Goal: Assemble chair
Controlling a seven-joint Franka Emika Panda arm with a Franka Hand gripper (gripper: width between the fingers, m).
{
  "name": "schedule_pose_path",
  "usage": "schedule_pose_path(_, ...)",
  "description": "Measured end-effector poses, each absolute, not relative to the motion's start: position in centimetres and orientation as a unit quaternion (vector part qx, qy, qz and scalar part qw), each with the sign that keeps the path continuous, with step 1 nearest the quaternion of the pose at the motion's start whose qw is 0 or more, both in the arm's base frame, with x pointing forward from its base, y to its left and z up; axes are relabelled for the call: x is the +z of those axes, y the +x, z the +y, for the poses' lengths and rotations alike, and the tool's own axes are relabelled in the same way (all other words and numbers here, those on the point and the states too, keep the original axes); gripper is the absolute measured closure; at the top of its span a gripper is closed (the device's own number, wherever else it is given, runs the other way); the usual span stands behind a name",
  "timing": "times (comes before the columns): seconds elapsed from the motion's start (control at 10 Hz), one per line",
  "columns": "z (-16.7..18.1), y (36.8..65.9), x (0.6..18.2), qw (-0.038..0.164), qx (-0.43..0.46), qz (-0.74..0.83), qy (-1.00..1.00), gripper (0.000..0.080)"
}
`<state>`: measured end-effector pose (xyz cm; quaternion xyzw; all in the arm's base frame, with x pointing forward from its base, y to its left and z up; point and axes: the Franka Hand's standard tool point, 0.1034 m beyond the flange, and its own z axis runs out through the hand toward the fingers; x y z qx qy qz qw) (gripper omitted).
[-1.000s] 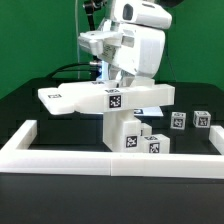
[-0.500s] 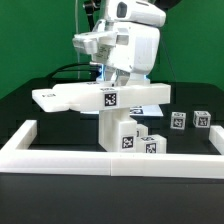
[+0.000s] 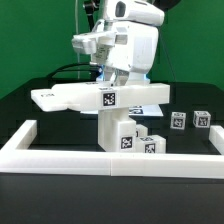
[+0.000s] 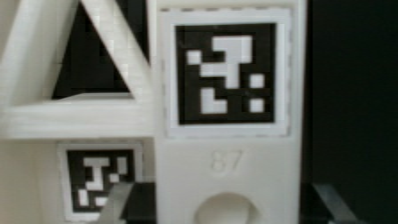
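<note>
1. Chair parts (image 3: 135, 138) are clustering just behind the front wall (image 3: 60, 140). A tagged post (image 3: 124, 135) is standing upright, with smaller blocks (image 3: 152, 146) sitting against it on the exterior view's right.
2. A loose piece (image 3: 178, 120) and its twin (image 3: 203, 118) are lying farther right on the table (image 3: 40, 112), well apart from the cluster.
3. The slab (image 3: 70, 97) is sitting level on the post and has shifted slightly. Over the last second its long end has crept toward the exterior view's left, and its tag has slid the same way.
4. The gripper (image 4: 228, 208) is pinching the slab from above, its jaws part-way closed on it. In the wrist view the tagged slab is filling the gap between the dark fingers (image 4: 121, 205).
5. The arm (image 3: 125, 45) is almost still, holding the slab in place.
6. The slab appears to be already joined to the post, which has slid left along with it.
</note>
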<state>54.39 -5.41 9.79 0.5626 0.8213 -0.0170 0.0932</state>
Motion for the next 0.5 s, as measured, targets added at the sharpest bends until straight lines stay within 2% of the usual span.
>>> schedule_pose_path(0.5,-5.46,54.51,9.85,0.094,-0.017,0.819,0.566,0.0509)
